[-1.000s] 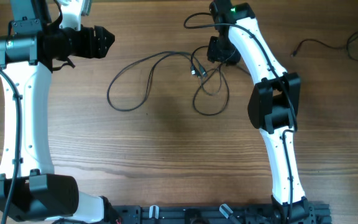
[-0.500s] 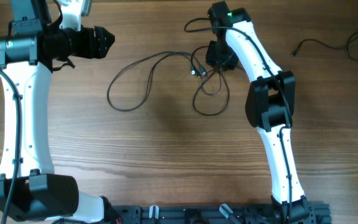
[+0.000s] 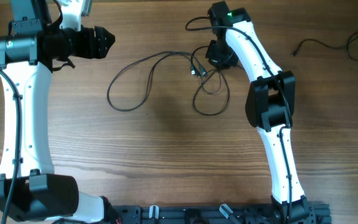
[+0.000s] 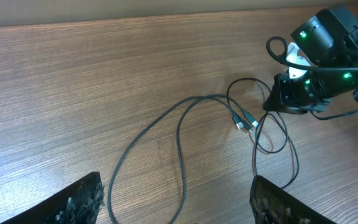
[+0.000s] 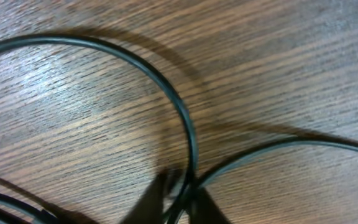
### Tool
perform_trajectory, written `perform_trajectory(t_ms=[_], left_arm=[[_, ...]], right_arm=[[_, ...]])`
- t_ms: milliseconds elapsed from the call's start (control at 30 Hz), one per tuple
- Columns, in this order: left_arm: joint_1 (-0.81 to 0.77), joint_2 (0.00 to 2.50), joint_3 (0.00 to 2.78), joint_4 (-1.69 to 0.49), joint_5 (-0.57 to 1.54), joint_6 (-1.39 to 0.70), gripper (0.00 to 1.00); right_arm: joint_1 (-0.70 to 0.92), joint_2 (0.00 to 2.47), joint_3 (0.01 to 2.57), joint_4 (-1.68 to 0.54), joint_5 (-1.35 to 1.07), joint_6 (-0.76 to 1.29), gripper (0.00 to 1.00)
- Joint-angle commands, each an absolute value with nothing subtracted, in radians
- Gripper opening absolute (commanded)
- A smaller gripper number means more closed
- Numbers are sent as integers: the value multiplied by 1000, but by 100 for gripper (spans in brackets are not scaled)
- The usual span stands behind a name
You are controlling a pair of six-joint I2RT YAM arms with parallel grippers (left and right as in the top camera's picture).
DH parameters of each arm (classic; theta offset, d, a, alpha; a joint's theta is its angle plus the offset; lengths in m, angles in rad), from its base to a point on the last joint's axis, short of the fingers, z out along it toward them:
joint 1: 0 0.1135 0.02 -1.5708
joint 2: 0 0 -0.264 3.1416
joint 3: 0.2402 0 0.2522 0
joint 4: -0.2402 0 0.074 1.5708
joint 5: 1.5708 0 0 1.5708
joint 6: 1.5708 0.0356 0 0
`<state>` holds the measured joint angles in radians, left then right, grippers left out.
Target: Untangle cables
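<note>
Where cables (image 3: 160, 55) loop, R arm (image 3: 248, 47) overhangs.

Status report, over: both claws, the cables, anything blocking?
Left claw open, hovering away from the work. Right claw closing on two crossing strands of the cables. Loops crossed, not yet untangled. Nothing blocking.

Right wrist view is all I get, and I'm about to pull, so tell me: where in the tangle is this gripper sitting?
Observer: The right gripper is at the upper right edge of the cables, just right of the small plug ends.
Operator: Is the left arm holding the other side?
Observer: No. The left gripper is open, off to the upper left, touching no strand.
Operator: Anything else lying around?
Observer: One separate cable lies near the table's far right edge, apart from the tangle.
</note>
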<state>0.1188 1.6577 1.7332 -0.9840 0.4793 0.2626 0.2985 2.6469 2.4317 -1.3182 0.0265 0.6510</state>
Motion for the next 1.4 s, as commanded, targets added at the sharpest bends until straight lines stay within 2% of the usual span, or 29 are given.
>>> perform_trajectory(t_ms=[0, 400, 667, 1367], left_arm=[[114, 1665, 1732, -981, 497, 253, 77], [114, 1665, 1732, -981, 496, 254, 78], [114, 1665, 1732, -981, 496, 254, 78], [114, 1665, 1732, -1001, 497, 253, 78]], right_arm=[[301, 2691, 2426, -1317, 27, 654, 5], [294, 2644, 2436, -1272, 2, 525, 5], [268, 2481, 2436, -1257, 113, 503, 5], [201, 2029, 2436, -1256, 123, 421, 5]])
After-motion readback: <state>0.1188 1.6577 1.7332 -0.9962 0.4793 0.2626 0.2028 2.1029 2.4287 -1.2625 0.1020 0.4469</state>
